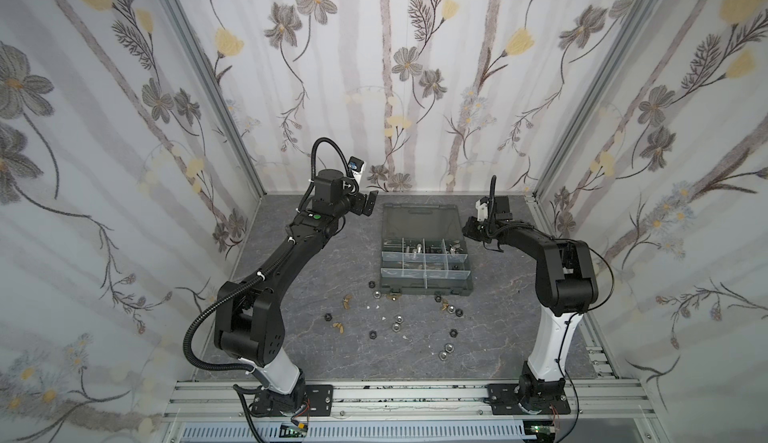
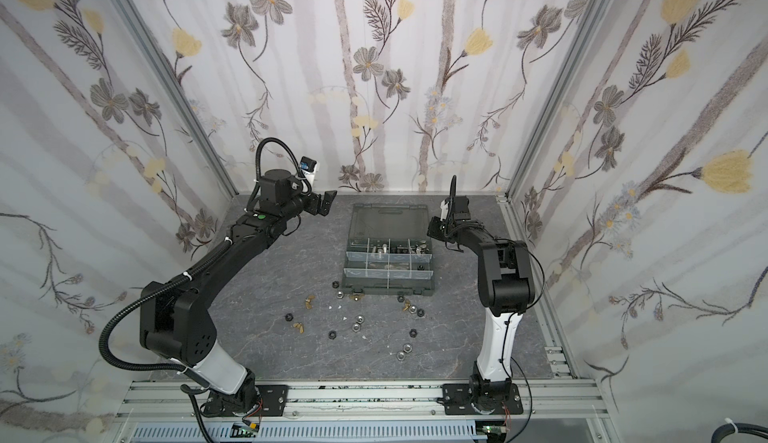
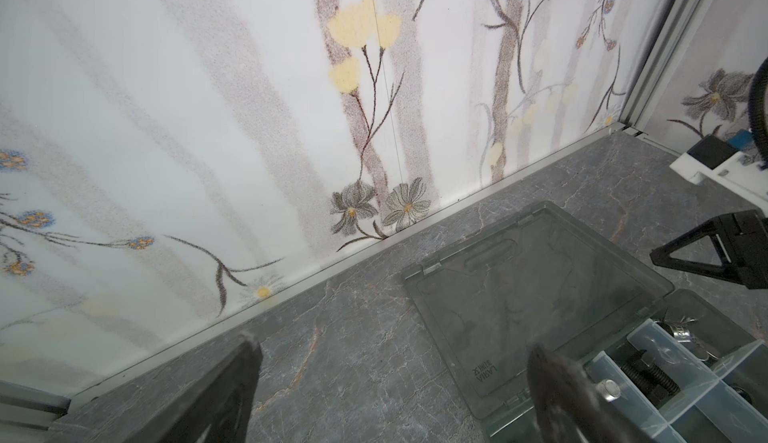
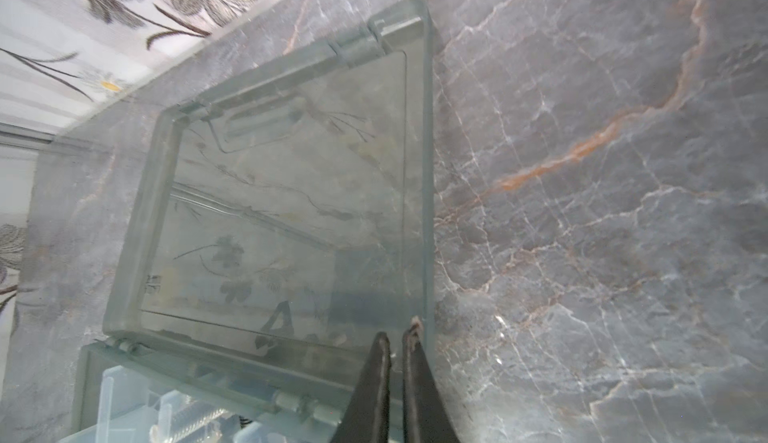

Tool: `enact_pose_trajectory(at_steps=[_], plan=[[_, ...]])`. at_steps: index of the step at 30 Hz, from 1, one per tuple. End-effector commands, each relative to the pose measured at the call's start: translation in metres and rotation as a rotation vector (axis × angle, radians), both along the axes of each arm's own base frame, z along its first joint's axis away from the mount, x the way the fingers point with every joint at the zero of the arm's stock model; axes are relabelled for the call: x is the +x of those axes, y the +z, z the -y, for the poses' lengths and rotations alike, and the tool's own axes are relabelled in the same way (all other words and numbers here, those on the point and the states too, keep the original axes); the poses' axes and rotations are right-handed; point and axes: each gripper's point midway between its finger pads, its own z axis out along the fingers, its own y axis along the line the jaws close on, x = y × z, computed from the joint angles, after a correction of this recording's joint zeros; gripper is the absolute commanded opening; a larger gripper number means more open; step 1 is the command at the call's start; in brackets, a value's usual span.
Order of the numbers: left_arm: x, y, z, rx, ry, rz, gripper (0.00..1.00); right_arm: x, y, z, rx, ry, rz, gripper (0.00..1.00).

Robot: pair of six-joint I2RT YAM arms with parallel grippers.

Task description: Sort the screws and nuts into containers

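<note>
The dark grey organiser case (image 1: pixel 428 289) lies open at the middle back, with its smoky lid (image 1: pixel 419 218) flat behind it. Its containers (image 1: pixel 424 260) hold silver screws (image 1: pixel 415 249) and a black screw (image 3: pixel 648 374). Loose nuts lie in front of the case: silver (image 1: pixel 395 327), black (image 1: pixel 372 335) and brass wing nuts (image 1: pixel 347 300). My left gripper (image 1: pixel 370 204) hangs open and empty, raised left of the lid, and shows again in the left wrist view (image 3: pixel 392 343). My right gripper (image 1: pixel 467 229) is shut on nothing above the case's far right corner, beside the lid hinge (image 4: pixel 398 333).
Small white specks (image 1: pixel 374 307) lie among the nuts. Flowered walls close in the back and both sides. An aluminium rail (image 1: pixel 374 395) with both arm bases runs along the front edge. Both arms angle inward toward the case.
</note>
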Motion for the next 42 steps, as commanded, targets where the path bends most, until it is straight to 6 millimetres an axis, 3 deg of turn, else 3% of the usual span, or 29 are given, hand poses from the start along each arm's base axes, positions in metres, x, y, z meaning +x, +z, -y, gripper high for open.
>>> enact_pose_trajectory(at_steps=[1, 4, 6, 14, 19, 25, 33, 42], plan=[[0.004, 0.001, 0.001, 0.006, -0.005, 0.026, 1.0, 0.008, 0.015, -0.008, 0.064, 0.018, 0.041, 0.17], [0.007, -0.001, 0.003, 0.009, -0.012, 0.024, 1.0, 0.0, 0.009, -0.005, 0.075, 0.023, -0.01, 0.37], [0.008, -0.001, 0.004, 0.011, -0.016, 0.024, 1.0, -0.009, 0.008, -0.002, 0.033, 0.046, -0.02, 0.45], [0.009, -0.003, 0.008, -0.002, -0.031, 0.025, 1.0, -0.064, -0.007, -0.002, -0.177, 0.147, -0.132, 0.4], [0.01, -0.002, 0.011, -0.011, -0.043, 0.027, 1.0, -0.078, -0.026, 0.007, -0.244, 0.125, -0.202, 0.35], [0.012, -0.001, 0.013, -0.003, -0.043, 0.025, 1.0, -0.073, -0.043, 0.004, -0.248, 0.152, -0.24, 0.33], [0.015, -0.004, 0.016, 0.004, -0.043, 0.021, 1.0, -0.055, -0.045, 0.01, -0.233, 0.063, -0.236, 0.12], [0.017, -0.004, 0.019, 0.003, -0.048, 0.034, 1.0, -0.027, -0.006, 0.016, -0.225, -0.011, -0.058, 0.05]])
